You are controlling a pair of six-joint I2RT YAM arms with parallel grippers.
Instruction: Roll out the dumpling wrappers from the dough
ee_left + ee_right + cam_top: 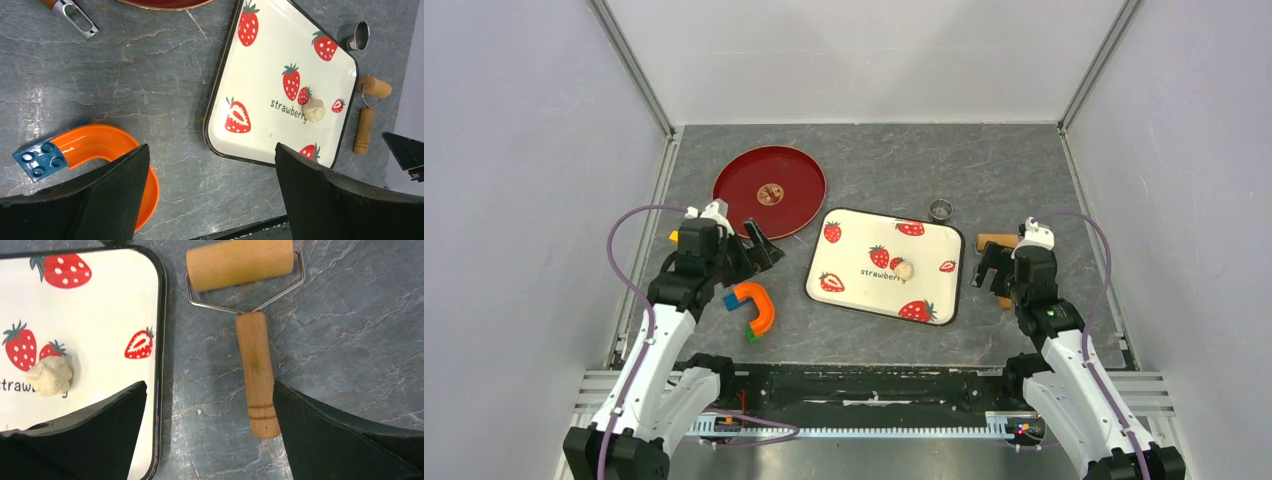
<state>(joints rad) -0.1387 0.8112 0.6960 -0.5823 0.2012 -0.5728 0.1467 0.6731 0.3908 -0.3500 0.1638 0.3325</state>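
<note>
The dough (905,270) is a small pale cream lump lying on the strawberry tray (854,290); it also shows in the wrist views (314,110) (49,376). No dumpling wrappers are in view. A wooden roller (240,262) with a wooden handle (257,370) lies on the table just right of the tray. My right gripper (994,275) (209,385) hangs open over the handle's end, holding nothing. My left gripper (762,243) (211,147) is open and empty over bare table left of the tray.
A small metal ring (941,209) stands behind the tray. A red plate (744,185) with a gold emblem at its centre sits at the back left. An orange curved piece (759,305) with a blue brick (40,159) lies near my left gripper. A metal-tipped tool (75,15) lies by the plate.
</note>
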